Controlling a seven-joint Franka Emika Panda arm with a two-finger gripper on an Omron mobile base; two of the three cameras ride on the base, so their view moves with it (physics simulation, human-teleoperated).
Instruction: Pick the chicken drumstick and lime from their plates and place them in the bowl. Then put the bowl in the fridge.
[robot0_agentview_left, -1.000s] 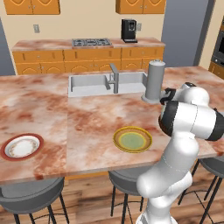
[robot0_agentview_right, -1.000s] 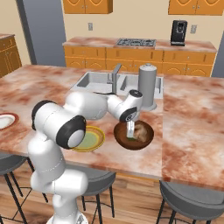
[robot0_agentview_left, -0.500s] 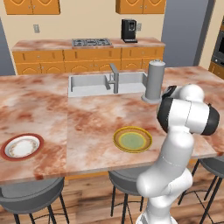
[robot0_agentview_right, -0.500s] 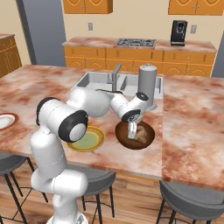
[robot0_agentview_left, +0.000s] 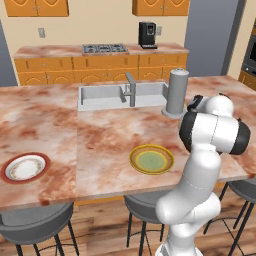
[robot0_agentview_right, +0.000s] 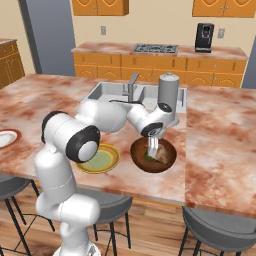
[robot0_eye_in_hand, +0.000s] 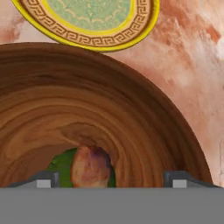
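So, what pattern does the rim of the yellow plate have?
A brown key-like band on the yellow plate rim, clearest in the hand view.

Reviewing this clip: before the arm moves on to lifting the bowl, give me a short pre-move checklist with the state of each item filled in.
1. Chicken drumstick inside the bowl: ok, it lies at the bottom.
2. Lime inside the bowl: ok, a green patch shows beside and behind the drumstick.
3. Gripper released: ok, the hand view shows its fingertips set wide apart, off the drumstick.
4. Yellow-rimmed plate emptied: ok, nothing lies on it.
5. Red-rimmed plate emptied: ok.
6. Gripper clear of the bowl: not ok, the fingers reach down into it.
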